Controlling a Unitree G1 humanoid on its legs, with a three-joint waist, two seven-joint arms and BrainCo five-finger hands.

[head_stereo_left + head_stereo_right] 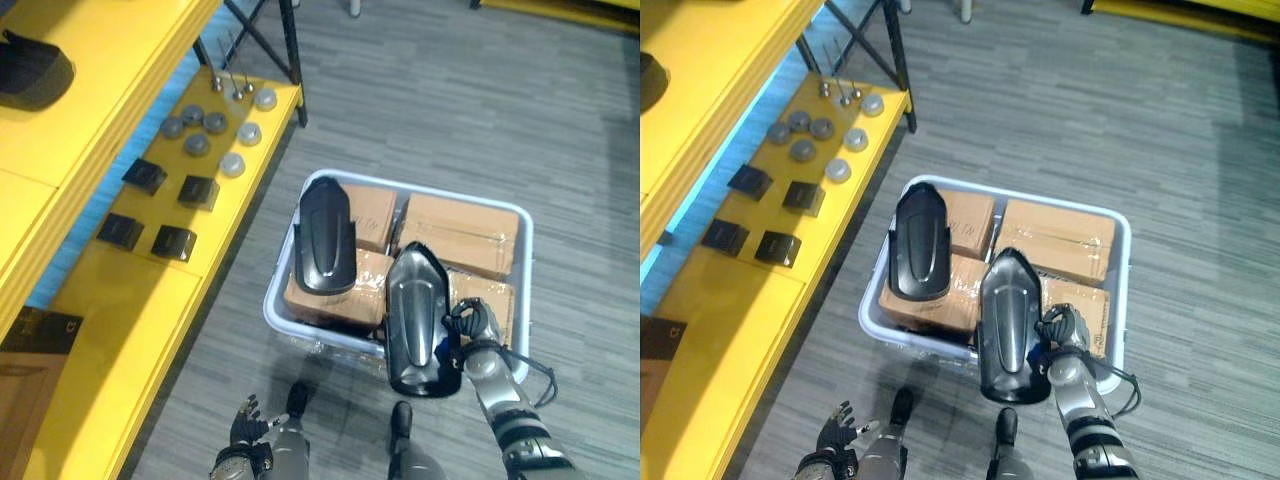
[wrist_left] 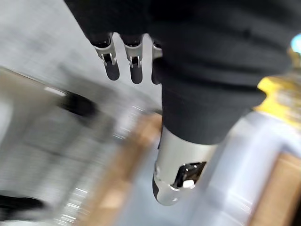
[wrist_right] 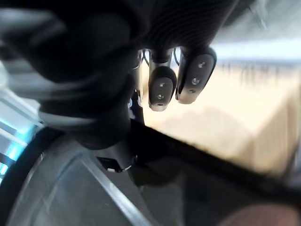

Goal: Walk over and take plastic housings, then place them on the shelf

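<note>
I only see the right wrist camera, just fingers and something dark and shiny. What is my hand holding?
Observer: A long dark glossy plastic housing, gripped along its side by the right hand.
Operator: What's underneath?
Observer: A pale plastic tub of brown cardboard boxes, with a second dark housing lying on them.
Operator: Where's the shelf?
Observer: The yellow shelf is on the robot's left, with grey round discs and small black boxes on it.
</note>
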